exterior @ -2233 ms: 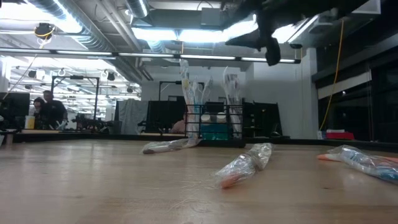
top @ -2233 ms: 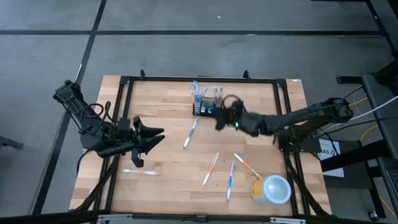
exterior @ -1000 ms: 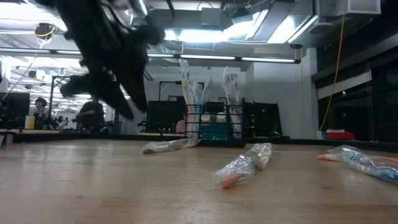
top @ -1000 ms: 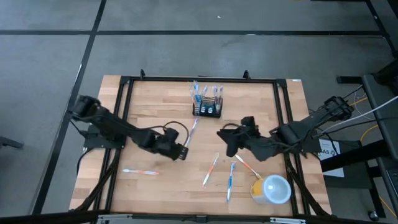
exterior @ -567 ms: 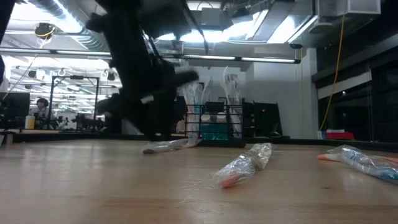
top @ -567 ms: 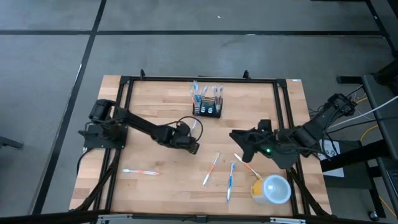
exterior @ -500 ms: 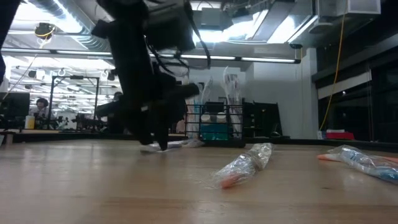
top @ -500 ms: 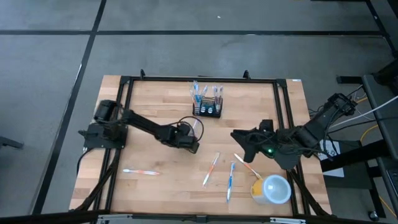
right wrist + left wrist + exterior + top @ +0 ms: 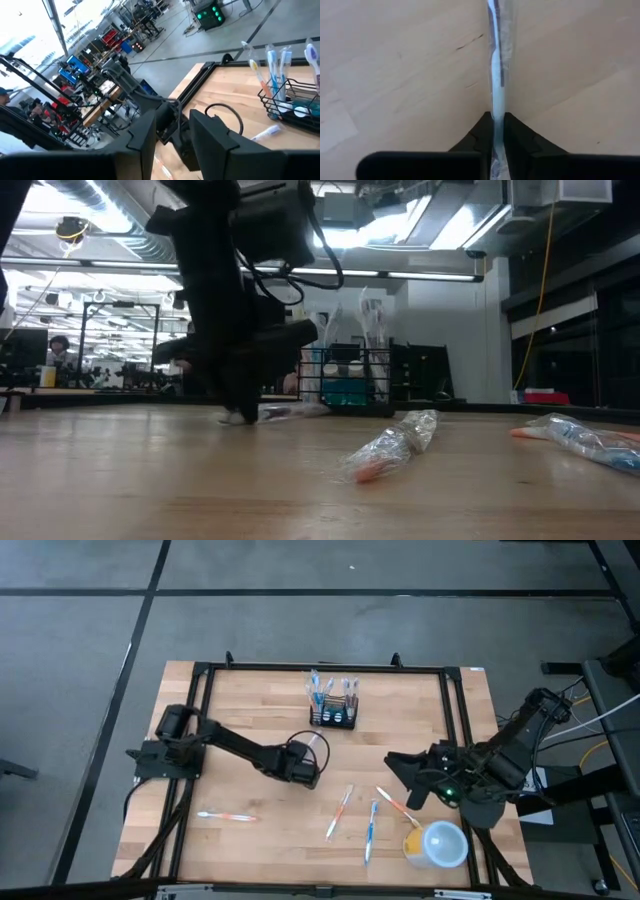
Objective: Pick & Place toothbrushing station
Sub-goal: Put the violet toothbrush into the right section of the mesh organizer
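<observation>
The black mesh holder [image 9: 332, 716] with its upright toothbrushes stands at the desk's [image 9: 250, 700] far edge, just beyond the left hand [image 9: 308, 772], which a second ago was spread above a wrapped toothbrush [image 9: 496, 65] and now pinches it. The right hand [image 9: 398, 768], half spread and empty, has drawn back toward the yellow cup [image 9: 437, 844]. Four more wrapped toothbrushes lie loose on the pale wood, with a bright workshop behind.

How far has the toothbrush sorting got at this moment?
Done: several wrapped brushes stand in the black mesh holder. In hand: the left pincer is shut on a wrapped toothbrush lying on the table. Left: four loose brushes, including one near the left edge. The right pincer hovers open.
</observation>
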Controlling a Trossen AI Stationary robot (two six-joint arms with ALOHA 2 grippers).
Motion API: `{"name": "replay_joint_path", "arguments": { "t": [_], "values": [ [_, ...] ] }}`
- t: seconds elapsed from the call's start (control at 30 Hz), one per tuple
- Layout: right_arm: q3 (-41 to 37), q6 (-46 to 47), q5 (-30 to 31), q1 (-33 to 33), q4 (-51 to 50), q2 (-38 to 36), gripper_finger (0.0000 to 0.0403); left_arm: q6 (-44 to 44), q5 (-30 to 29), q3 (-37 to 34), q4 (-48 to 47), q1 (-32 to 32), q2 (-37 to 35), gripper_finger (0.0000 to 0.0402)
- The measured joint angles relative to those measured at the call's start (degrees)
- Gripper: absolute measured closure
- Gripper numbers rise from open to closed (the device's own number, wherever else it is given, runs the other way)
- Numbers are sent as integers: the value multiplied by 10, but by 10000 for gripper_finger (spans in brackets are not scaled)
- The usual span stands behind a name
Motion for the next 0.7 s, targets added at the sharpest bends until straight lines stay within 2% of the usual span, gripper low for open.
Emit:
{"name": "replay_joint_path", "arguments": {
  "t": [0.13, 0.23, 0.3, 0.37, 0.47, 0.53, 0.7],
  "values": [
    [0, 1, 8, 2, 1, 0, 282, 5, -12, -4, -1, -34, -22, 384],
    [0, 1, 8, 2, -1, 0, 282, 17, 7, -9, 10, -82, -55, 384],
    [0, -1, 0, 1, -5, 0, 282, 18, -13, -6, 44, -114, -89, 384],
    [0, 5, -14, -4, -18, 0, 282, 18, -61, -6, 74, -139, -122, 384],
    [0, 38, -49, -20, -50, 0, 282, 67, -116, -7, 173, -170, -167, 385],
    [0, 50, -80, -34, -63, 2, 282, 116, -133, -4, 248, -178, -198, 385],
    [0, 30, -133, -69, -48, 3, 282, 177, -175, -5, 345, -157, -238, 385]
  ]
}}
